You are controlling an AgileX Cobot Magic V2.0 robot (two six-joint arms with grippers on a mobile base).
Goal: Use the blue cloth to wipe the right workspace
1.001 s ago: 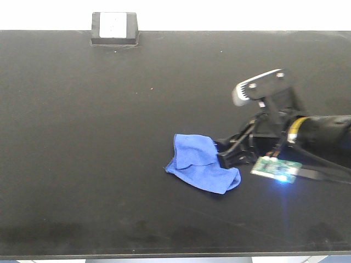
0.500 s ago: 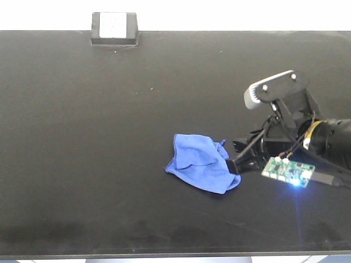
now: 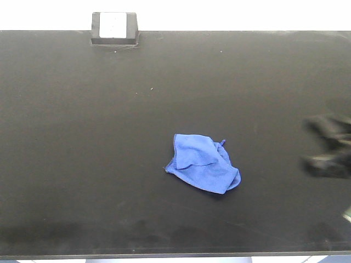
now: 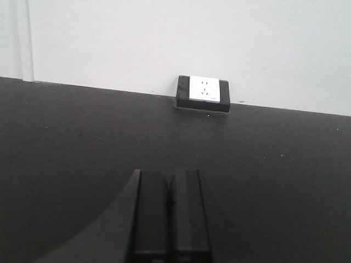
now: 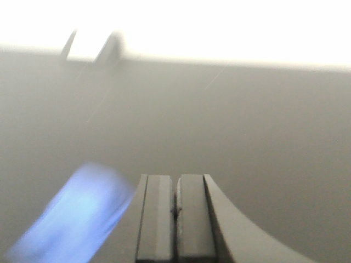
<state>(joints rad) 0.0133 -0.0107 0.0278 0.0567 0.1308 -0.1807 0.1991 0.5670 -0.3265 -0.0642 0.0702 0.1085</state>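
The small, wrinkled royal-blue microfibre cloth (image 3: 203, 170) lay crumpled a little right of centre on the wide matte black countertop (image 3: 82, 137), held by nothing; it looked light, soft and limp, so a pinch on a raised fold near its top would likely take it best. The right gripper (image 5: 176, 216) had its fingers pressed together on nothing, well apart from the cloth, and the left gripper (image 4: 170, 211) was likewise closed and empty. The faintly scuffed counter carried only a small dark socket box with a white face (image 3: 114, 28) against the pale wall (image 4: 164, 38).
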